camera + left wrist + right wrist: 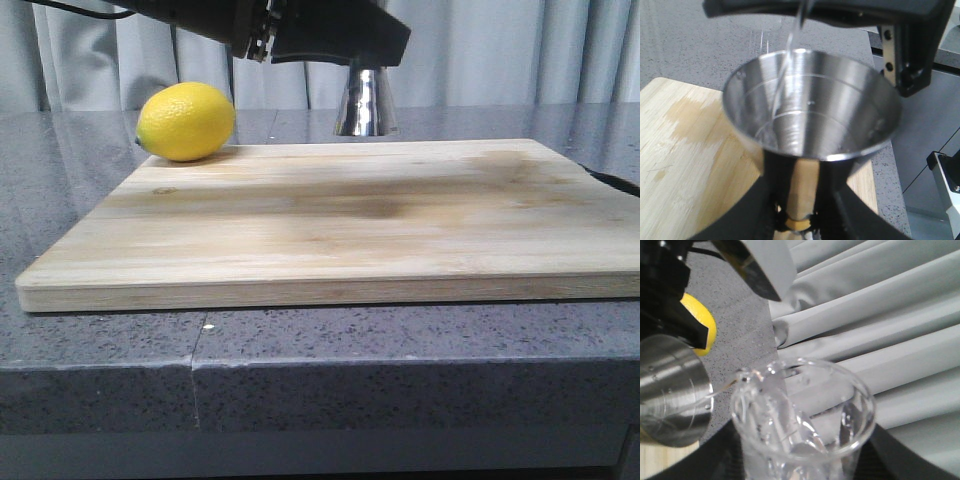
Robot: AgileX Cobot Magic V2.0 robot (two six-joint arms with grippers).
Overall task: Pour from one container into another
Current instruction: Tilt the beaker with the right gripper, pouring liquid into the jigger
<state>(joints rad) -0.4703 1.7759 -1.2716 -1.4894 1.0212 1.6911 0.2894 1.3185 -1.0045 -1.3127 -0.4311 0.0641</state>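
Observation:
My left gripper (800, 200) is shut on the narrow gold-banded waist of the steel jigger (812, 107), holding it upright with its upper cup open. In the front view only the jigger's lower cone (365, 105) shows below the black left gripper (340, 45), near the board's far edge. My right gripper (802, 460) is shut on the clear glass beaker (802, 410), which is tipped toward the jigger (670, 390). A thin clear stream (792, 35) falls from above into the jigger's cup. The beaker is out of the front view.
A wooden cutting board (340, 230) lies on the grey speckled counter (400, 340). A yellow lemon (186, 121) sits at the board's far left corner. Grey curtains (880, 315) hang behind. The right arm's black body (910, 45) hangs over the jigger.

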